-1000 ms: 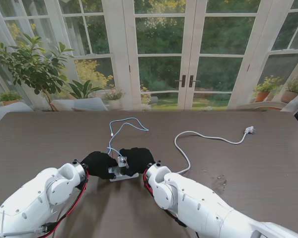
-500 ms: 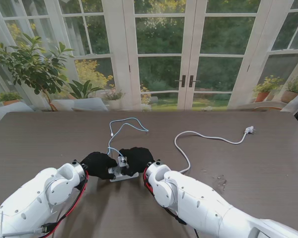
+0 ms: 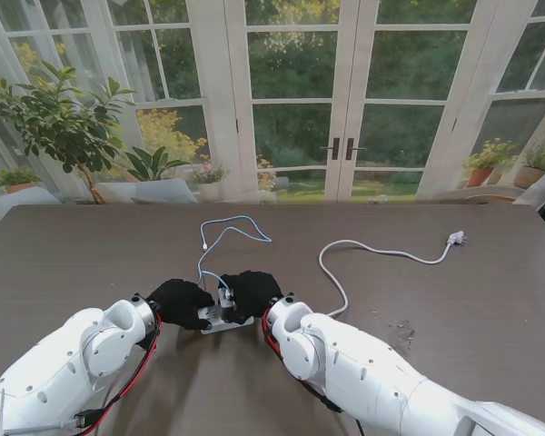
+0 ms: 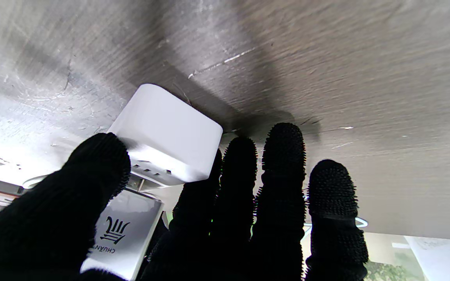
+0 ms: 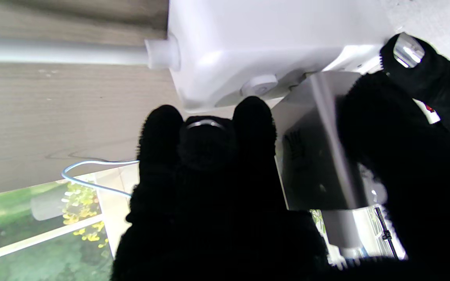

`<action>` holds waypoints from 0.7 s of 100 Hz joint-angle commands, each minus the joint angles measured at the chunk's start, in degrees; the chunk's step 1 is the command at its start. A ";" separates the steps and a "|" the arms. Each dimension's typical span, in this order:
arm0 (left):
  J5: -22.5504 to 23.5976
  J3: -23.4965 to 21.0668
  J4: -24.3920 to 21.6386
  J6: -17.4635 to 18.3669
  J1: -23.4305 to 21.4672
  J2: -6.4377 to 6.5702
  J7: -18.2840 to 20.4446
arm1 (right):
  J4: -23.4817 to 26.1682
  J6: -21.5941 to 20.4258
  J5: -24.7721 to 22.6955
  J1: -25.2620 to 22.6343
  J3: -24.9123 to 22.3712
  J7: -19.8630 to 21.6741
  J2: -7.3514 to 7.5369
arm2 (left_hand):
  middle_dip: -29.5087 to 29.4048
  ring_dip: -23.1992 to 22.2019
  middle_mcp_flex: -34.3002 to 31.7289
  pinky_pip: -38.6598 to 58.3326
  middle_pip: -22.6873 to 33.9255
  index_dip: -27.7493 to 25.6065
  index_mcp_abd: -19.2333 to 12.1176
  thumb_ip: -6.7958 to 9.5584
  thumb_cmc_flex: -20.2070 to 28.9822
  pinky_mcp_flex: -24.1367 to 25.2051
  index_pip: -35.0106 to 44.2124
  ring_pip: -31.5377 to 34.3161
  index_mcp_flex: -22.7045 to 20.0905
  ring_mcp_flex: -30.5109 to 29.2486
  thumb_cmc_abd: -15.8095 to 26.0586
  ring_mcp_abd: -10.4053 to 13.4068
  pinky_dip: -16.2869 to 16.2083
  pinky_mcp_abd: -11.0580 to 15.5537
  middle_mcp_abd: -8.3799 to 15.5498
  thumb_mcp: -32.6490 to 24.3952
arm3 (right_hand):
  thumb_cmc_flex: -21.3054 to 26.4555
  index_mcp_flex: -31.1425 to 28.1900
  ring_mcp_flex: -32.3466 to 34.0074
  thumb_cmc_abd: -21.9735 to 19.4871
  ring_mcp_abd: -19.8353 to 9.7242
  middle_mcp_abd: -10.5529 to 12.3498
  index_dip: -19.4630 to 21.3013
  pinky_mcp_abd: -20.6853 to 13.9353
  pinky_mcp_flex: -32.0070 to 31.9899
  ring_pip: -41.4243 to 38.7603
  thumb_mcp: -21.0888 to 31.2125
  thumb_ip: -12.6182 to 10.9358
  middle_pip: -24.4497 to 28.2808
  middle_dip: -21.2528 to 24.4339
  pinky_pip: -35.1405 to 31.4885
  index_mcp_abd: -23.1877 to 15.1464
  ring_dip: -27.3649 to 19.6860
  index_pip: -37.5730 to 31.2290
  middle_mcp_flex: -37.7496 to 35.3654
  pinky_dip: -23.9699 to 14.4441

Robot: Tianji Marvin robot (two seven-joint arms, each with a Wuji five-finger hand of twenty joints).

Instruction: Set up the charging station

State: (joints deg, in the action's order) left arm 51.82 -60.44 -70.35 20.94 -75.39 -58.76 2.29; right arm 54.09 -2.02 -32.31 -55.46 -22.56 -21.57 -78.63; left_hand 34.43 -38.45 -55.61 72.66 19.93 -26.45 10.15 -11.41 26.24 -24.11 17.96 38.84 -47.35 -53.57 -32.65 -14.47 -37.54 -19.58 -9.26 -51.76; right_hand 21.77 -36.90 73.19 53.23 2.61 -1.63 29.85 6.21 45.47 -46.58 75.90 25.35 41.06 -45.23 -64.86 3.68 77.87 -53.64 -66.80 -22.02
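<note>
Dark woodgrain table [image 3: 91, 254], boxy white power strip [image 3: 220, 319], apparently glossy plastic.

Dark wood table [image 3: 91, 245]: white power strip [image 3: 220, 320], white cord [image 3: 372, 250], blue cable [image 3: 225, 232].

I am in a home sunroom — white-framed glass doors [image 3: 343, 100] fill the wall beyond my dark wooden table [image 3: 490, 300], with a garden outside (mostly green) and potted plants [image 3: 59, 123] along the sills.
</note>
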 commanded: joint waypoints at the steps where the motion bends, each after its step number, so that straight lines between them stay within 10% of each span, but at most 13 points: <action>1: 0.16 0.40 1.02 0.09 -0.70 0.17 1.60 | -1.30 -0.57 -0.12 -0.69 0.92 1.04 -0.49 | -0.69 0.19 -1.02 -0.20 -0.38 -0.01 -4.83 3.45 1.93 1.55 3.66 0.11 -4.06 -0.20 1.54 -0.49 -0.16 -0.51 -0.44 -0.79 | 8.10 -16.60 2.18 -2.69 -2.02 0.83 7.94 -3.04 0.73 -1.69 11.82 -2.33 -0.22 -0.85 -2.60 -16.00 -42.30 -21.76 -2.52 0.46; 34: -0.01 0.35 0.89 0.00 -0.87 0.17 1.82 | -4.13 -1.15 -0.04 -0.22 2.37 -0.48 -2.11 | -0.69 0.17 -0.95 -0.22 -0.41 0.01 -4.91 3.58 1.73 1.63 3.55 0.15 -3.97 -0.18 2.02 -0.43 -0.20 -0.51 -0.41 -0.34 | 8.58 -18.55 2.21 -0.42 -2.24 1.36 9.12 -3.76 2.14 -3.25 12.52 -1.87 -0.78 -1.39 -2.81 -17.60 -42.03 -20.41 -3.89 0.52; 70: -0.11 0.31 0.72 0.14 -0.99 0.25 2.36 | -2.08 -0.23 -1.60 0.11 2.62 1.11 -0.69 | -0.68 0.18 -0.92 -0.16 -0.41 -0.01 -4.89 3.66 1.89 1.56 3.58 0.11 -4.07 -0.17 1.88 -0.38 -0.26 -0.44 -0.37 -0.35 | 5.35 -15.21 2.00 -3.76 -1.85 1.56 5.50 -3.54 1.24 -1.36 9.85 -2.05 -1.14 -0.57 -2.51 -18.72 -43.05 -20.05 -2.32 0.29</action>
State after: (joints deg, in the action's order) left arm 51.52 -60.54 -70.49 20.97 -75.46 -58.67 2.69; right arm 51.41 -2.60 -32.82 -54.45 -20.79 -22.37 -80.00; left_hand 34.61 -38.46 -55.13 72.66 20.03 -26.43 10.15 -11.41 26.14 -24.10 18.28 38.84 -47.41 -53.57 -31.66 -14.47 -37.53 -19.58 -9.39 -51.11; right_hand 22.16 -37.18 73.48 55.44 2.00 -0.83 31.76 6.74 47.27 -48.72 77.81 25.38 40.61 -46.43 -68.38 3.68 77.87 -53.61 -68.23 -22.05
